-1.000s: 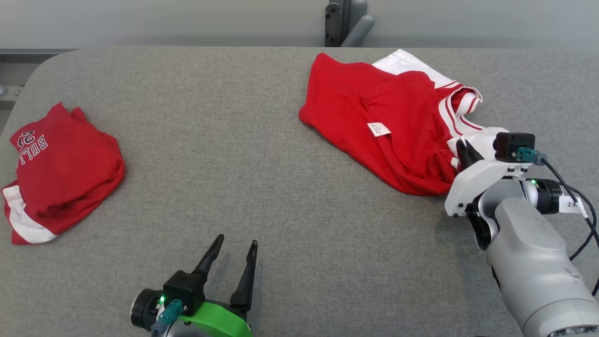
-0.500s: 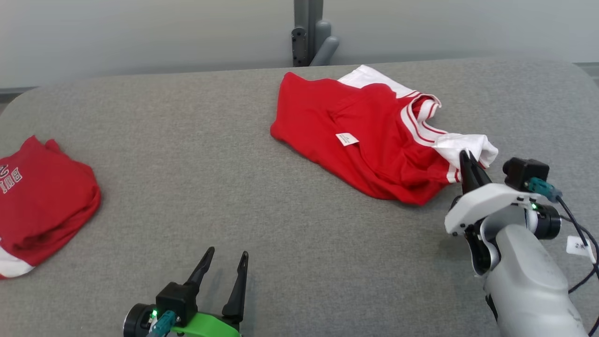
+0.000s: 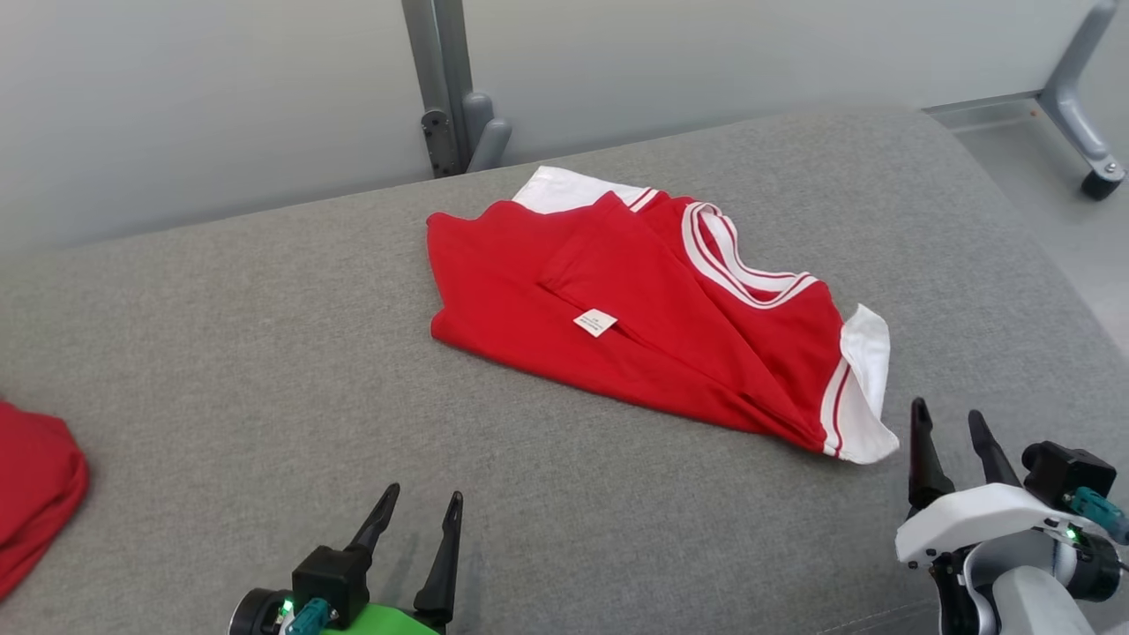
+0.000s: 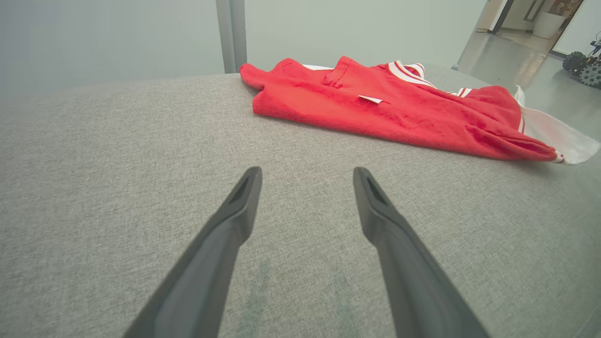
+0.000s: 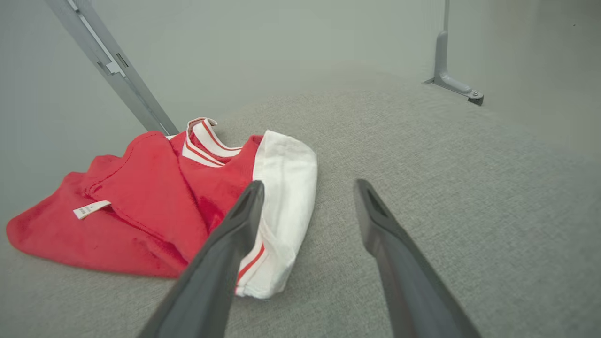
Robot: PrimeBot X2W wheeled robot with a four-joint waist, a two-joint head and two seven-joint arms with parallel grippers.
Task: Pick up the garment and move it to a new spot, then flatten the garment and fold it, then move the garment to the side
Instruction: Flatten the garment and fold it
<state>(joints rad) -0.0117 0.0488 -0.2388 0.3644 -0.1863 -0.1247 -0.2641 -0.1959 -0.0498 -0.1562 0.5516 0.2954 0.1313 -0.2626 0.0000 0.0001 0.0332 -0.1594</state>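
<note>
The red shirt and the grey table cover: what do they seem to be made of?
Red shirt: soft knit cloth, probably cotton, matte; it folds and creases limply. Grey table cover: woven fabric, matte; a fine speckled weave is visible.

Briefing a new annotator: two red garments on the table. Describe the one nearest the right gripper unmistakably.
On the grey padded table, look just in front of the grey upright post. The red shirt lies there, one white sleeve near the right gripper. Unlike the red bundle at the left edge, it shows a striped white collar and a small white tag.
</note>
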